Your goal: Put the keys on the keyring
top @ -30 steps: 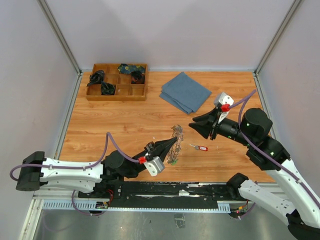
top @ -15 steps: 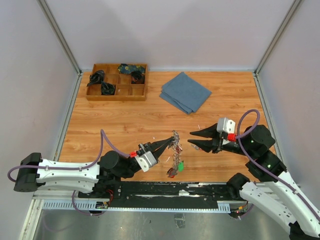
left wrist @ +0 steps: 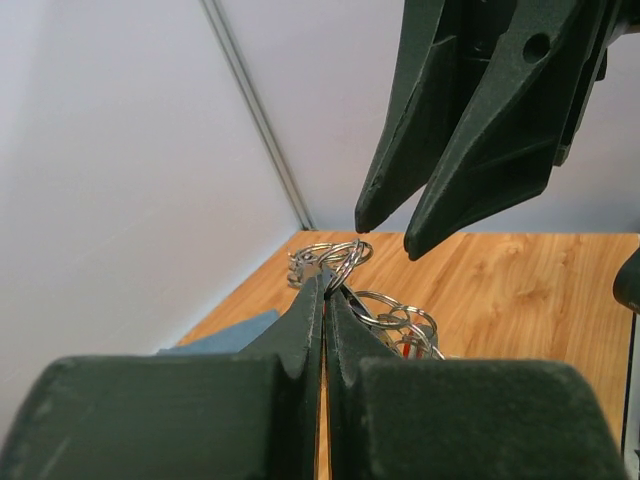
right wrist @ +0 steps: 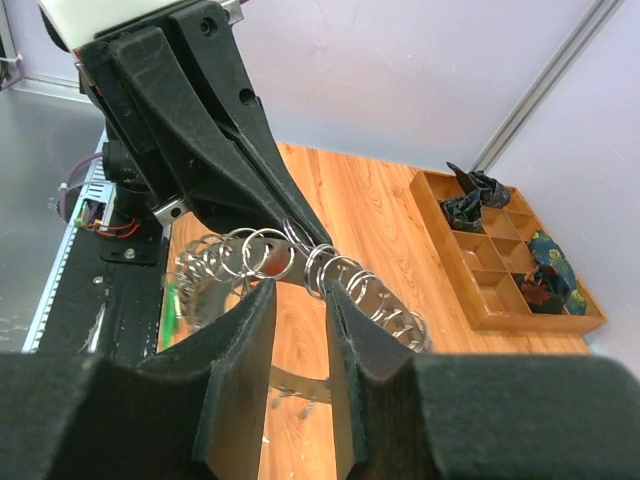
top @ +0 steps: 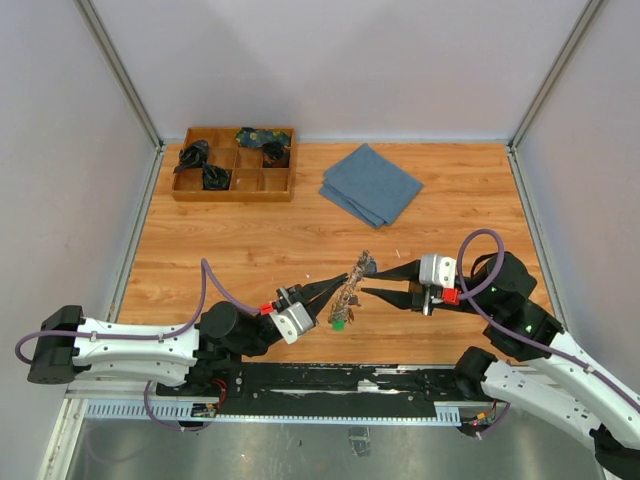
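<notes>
The keyring (top: 349, 288), a chain of small silver rings with keys and a green tag (top: 339, 323), hangs above the table at the front middle. My left gripper (top: 343, 285) is shut on it; in the left wrist view its fingertips (left wrist: 318, 290) pinch the rings (left wrist: 335, 254). My right gripper (top: 366, 291) faces it from the right, just apart, jaws slightly open and empty. In the right wrist view the ring chain (right wrist: 340, 270) runs across just beyond the fingertips (right wrist: 262, 300). No loose key shows in the top view.
A wooden compartment tray (top: 233, 163) with dark bundles stands at the back left. A folded blue cloth (top: 370, 183) lies at the back middle. Grey walls enclose the table on three sides. The right gripper's fingers (left wrist: 470, 130) fill the top of the left wrist view.
My left gripper kept hold of the keyring. My right arm swung down and left until its tips reached the ring. The red-tagged key is now hidden.
</notes>
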`<state>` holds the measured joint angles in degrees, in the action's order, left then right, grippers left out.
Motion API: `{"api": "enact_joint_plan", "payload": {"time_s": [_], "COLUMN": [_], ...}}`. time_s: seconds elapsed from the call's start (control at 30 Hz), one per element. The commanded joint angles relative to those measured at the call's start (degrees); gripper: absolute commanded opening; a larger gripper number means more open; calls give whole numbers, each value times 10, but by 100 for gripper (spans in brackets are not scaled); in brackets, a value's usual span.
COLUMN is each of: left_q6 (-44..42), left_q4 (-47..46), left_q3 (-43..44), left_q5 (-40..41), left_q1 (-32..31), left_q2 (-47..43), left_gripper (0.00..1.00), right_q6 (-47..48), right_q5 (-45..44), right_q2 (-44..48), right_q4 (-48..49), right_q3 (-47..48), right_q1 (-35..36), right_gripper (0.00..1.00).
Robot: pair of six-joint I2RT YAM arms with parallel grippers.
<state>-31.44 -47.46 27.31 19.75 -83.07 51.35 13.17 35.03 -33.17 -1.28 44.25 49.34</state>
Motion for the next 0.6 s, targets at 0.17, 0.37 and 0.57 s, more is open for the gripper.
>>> {"api": "enact_joint_plan", "payload": {"time_s": [0.17, 0.37, 0.57], "left_q6": [5, 4, 6], "left_q4": [-50, -51, -51], "left_q3": [8, 10, 10], "left_q5": [-1, -1, -2], "left_q1": [-4, -4, -4], "left_q2": [-7, -6, -7], "left_gripper": [0, 0, 1], "right_q6": [23, 24, 25], "right_q5": [-39, -46, -54], "right_q2": [-9, -18, -24], "right_q4": [27, 38, 37], "right_q3": [-4, -5, -5], "right_q1": [22, 35, 40], "right_gripper": [27, 27, 25]}}
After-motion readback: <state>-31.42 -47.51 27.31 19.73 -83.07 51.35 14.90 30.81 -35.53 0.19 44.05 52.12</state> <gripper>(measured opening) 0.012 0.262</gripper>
